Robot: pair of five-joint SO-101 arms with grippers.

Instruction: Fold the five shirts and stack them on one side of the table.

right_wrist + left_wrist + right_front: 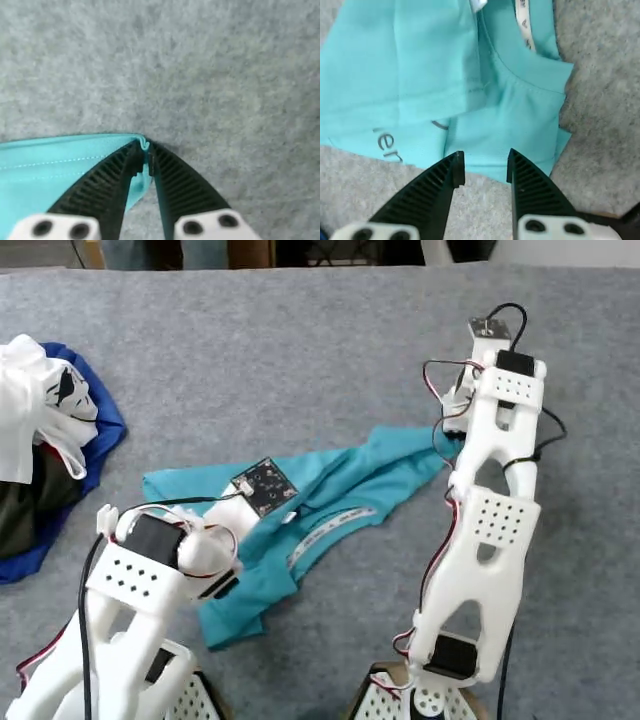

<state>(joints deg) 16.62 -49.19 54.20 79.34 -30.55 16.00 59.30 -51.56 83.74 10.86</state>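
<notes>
A teal shirt (340,490) lies crumpled and stretched across the middle of the grey table (300,350). My right gripper (455,435) is at the shirt's far right corner. In the right wrist view the right gripper (145,147) is shut on the teal hem (60,160). My left gripper (232,578) hangs over the shirt's near left part. In the left wrist view it (484,167) is open just above the shirt's edge (500,140), with the collar and its label (525,25) beyond; nothing is held between its fingers.
A heap of other shirts (45,430), white, blue and dark, lies at the table's left edge. Bare grey table stretches along the far side and to the right of the right arm (490,530).
</notes>
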